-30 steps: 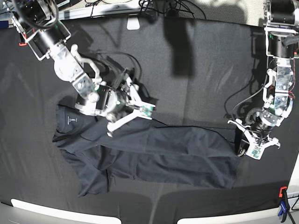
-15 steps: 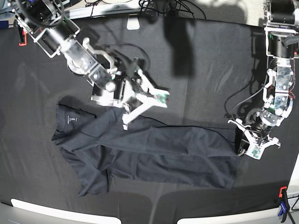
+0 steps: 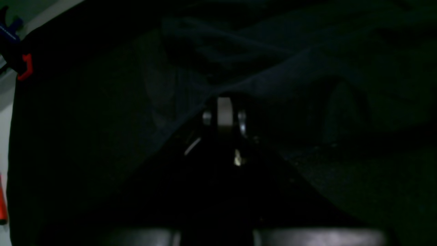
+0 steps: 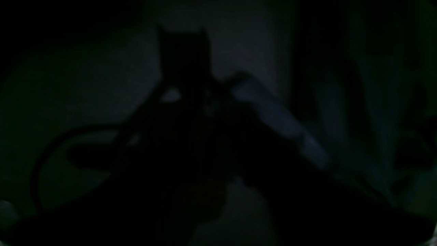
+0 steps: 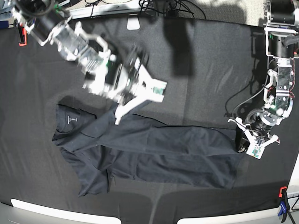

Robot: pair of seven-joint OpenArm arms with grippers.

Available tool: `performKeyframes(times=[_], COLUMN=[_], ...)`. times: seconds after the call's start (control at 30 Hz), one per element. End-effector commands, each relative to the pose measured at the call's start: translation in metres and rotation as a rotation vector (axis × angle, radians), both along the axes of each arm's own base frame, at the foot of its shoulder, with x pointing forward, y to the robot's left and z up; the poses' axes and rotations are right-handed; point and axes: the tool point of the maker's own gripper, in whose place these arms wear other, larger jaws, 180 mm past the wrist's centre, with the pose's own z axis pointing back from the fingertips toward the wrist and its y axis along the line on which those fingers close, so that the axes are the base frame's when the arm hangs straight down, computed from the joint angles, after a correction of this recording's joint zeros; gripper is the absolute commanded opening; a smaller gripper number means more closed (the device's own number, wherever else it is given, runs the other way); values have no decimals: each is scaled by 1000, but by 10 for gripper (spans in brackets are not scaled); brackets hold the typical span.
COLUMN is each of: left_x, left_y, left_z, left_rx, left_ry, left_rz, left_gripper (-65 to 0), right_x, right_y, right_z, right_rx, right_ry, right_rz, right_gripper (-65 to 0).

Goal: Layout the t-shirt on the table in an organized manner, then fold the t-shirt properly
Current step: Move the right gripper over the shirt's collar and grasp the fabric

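Observation:
The dark slate-grey t-shirt (image 5: 159, 149) lies stretched sideways on the black table (image 5: 205, 70), with its collar and small white label (image 5: 71, 120) at the left. My left gripper (image 5: 242, 147) sits low at the shirt's right end, shut on the hem. In the left wrist view the fabric (image 3: 259, 71) bunches into the closed fingertips of that gripper (image 3: 223, 102). My right gripper (image 5: 139, 101) hovers nearly shut above the shirt's upper edge with a raised fold of the shirt at its fingertips. The right wrist view is too dark to read.
A red clamp (image 5: 21, 37) holds the cloth at the back left, and a red and blue clamp (image 5: 282, 203) sits at the front right corner. Cables (image 5: 163, 7) run along the back edge. White panels (image 5: 60, 213) border the front edge.
My right arm has lifted the shirt's upper edge and swung toward the back, its fingers nearly shut. The rest of the shirt and the left gripper have stayed put.

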Motion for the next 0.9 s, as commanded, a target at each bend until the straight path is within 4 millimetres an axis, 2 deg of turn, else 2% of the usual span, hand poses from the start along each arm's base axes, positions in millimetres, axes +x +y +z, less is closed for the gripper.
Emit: performKeyframes(times=[0.0, 0.03, 0.17, 0.27, 0.37, 0.5, 0.57, 0.6, 0.63, 0.7, 0.73, 0.87], left_x=[11, 12, 11, 12, 11, 12, 11, 12, 12, 12, 11, 12], left_y=[5, 5, 5, 5, 5, 5, 5, 5, 5, 5, 5, 5], left_z=[24, 24, 24, 24, 24, 24, 24, 24, 24, 24, 24, 24], left_rx=[-4, -4, -4, -4, -4, -4, -4, -4, -4, -4, -4, -4], left_ry=[-70, -71, -70, -70, -71, -71, -70, -71, -71, -71, -71, -71], left_rz=[6, 6, 6, 6, 6, 6, 6, 5, 6, 5, 6, 5], left_gripper=[-650, -650, -650, -650, -650, -650, -650, -650, -650, -650, -650, -650], right_x=[8, 10, 33, 41, 44, 38, 36, 37, 40, 48, 52, 70], right_y=[4, 5, 0, -6, -6, 11, 13, 12, 11, 2, -3, -14], right_z=[9, 9, 14, 5, -8, -20, -23, -23, -22, -20, -17, 5], right_rx=[35, 38, 37, -1, -14, 19, -5, -22, -28, -60, -83, -115], right_ry=[-47, -74, -182, -171, -138, -72, -55, -58, -65, -87, -107, -243], right_rz=[1, 12, -28, -59, -77, -91, -105, -119, -144, -208, -229, -272], right_gripper=[-357, -330, -329, -329, -329, -329, -334, -367, -430, -605, -650, -650])
